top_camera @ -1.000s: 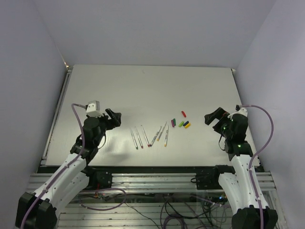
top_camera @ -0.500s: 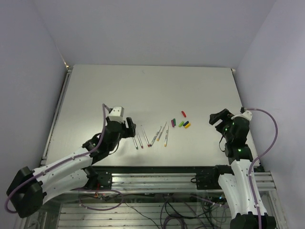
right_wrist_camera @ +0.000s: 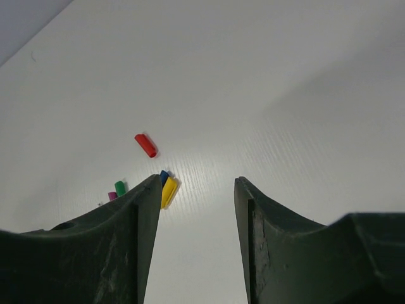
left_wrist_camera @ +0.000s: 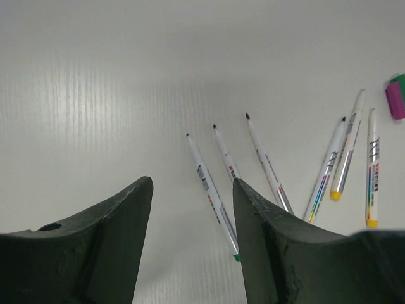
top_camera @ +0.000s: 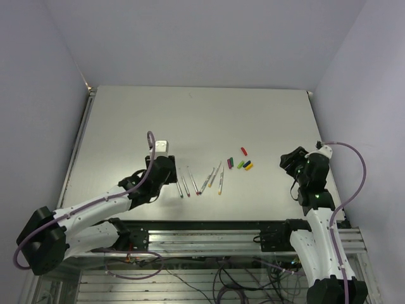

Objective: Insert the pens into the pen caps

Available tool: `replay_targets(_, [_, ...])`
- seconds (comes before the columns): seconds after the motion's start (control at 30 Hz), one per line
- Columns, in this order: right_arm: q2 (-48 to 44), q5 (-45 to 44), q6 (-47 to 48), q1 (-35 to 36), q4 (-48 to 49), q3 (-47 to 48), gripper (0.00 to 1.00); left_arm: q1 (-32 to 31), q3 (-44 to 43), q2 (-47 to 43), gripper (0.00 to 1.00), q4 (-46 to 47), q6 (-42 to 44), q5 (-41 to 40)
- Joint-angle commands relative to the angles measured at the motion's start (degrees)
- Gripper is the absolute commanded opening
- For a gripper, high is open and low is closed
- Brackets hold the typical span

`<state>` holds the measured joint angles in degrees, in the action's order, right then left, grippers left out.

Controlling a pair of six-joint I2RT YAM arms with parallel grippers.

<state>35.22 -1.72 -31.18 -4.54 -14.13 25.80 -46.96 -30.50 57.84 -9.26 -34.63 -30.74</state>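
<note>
Several thin whitish pens (top_camera: 193,180) lie fanned on the table at front centre. In the left wrist view the leftmost pen (left_wrist_camera: 212,195) has a green end and lies just ahead of my open fingers, close to the right finger (left_wrist_camera: 266,253). My left gripper (top_camera: 166,171) (left_wrist_camera: 193,182) is open and empty, just left of the pens. The pen caps (top_camera: 242,163) lie in a small group right of the pens: red (right_wrist_camera: 145,145), dark blue (right_wrist_camera: 164,177), yellow (right_wrist_camera: 169,192), green (right_wrist_camera: 120,188) and magenta (right_wrist_camera: 112,196). My right gripper (top_camera: 288,159) (right_wrist_camera: 197,179) is half open and empty, to the right of the caps.
The white table (top_camera: 202,120) ends in a metal rail at the front (top_camera: 202,223). Pale walls stand on the left, back and right. A magenta cap (left_wrist_camera: 395,99) shows at the right edge of the left wrist view.
My left gripper has moved a little to the right, from just left of the pens to right beside them. My right gripper has shifted slightly right and has partly closed.
</note>
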Motion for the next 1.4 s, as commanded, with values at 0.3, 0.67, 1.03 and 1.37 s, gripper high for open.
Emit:
replay_targets(0.3, [0.0,1.0,1.2,-0.2,0.8,-1.5,0.5,-5.6,-4.8,13.3,0.63,-5.8,-6.6,1.4])
replay_targets(0.67, [-0.6,2.4,0.7,-0.2,0.6,-2.5,0.5,-6.3,-7.9,20.8,0.61,-4.5,-7.3,1.5])
replay_targets(1.03, [1.0,4.1,0.0,-0.2,2.6,-3.4,0.51,-6.3,-9.3,23.6,0.59,-5.6,-7.1,0.6])
replay_targets(1.37, [1.7,4.4,0.1,-0.2,2.9,-3.4,0.51,-6.3,-10.4,26.0,0.58,-8.6,-7.8,-0.6])
